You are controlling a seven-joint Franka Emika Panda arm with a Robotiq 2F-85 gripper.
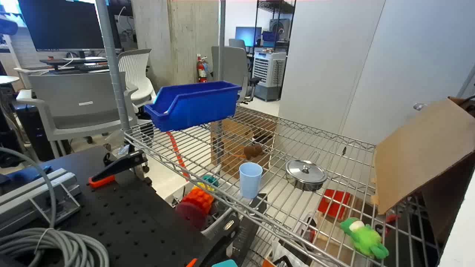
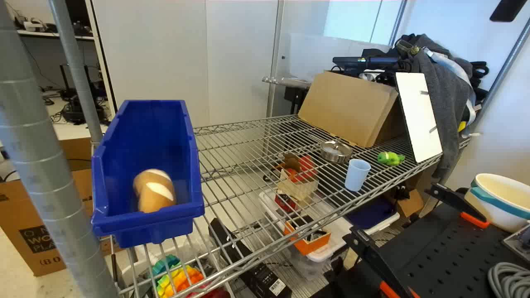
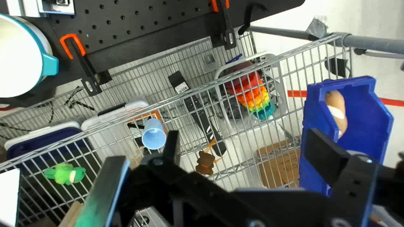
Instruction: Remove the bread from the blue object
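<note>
The bread loaf (image 2: 154, 192) is plump and rounded, golden-brown, crossed by slanting cream bands. It lies in the bright blue storage bin (image 2: 151, 225), near the low front lip. The bin stands at one end of a wire shelf (image 2: 244, 165), well apart from a light blue tumbler (image 2: 357, 176). In the wrist view, the gripper (image 3: 243, 154) is released, its jaws spread wide.

In the wrist view, the claw (image 3: 243, 146) is holding its two dark fingers (image 3: 326, 154) spread wide apart, one of them partly hiding the blue bin (image 3: 366, 123) and the other showing well to the left of that bin.
</note>
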